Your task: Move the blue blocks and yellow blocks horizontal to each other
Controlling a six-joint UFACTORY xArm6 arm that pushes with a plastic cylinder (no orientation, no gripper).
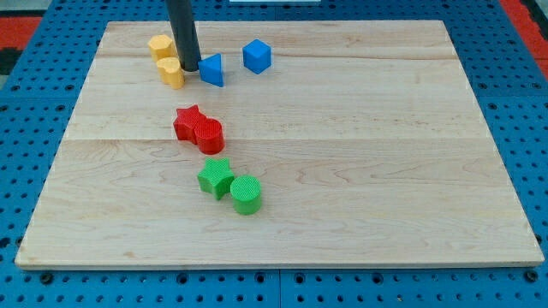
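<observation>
Green cylinder (pixel 247 194) and green star (pixel 215 176) lay nearest; red star (pixel 187 121) touched red cylinder (pixel 209 134).
My tip (pixel 190 68) stood between yellow heart (pixel 171 73) and blue wedge (pixel 211 69); rod carried no jaws.

My rod enters from the view's top edge as a straight dark shaft, nearly upright, leaning slightly toward the view's right as it descends. My tip (pixel 190 68) sits at its very bottom, just to the view's left of the blue triangular block (pixel 211 70), apparently touching it. No arm links or wrist show.
</observation>
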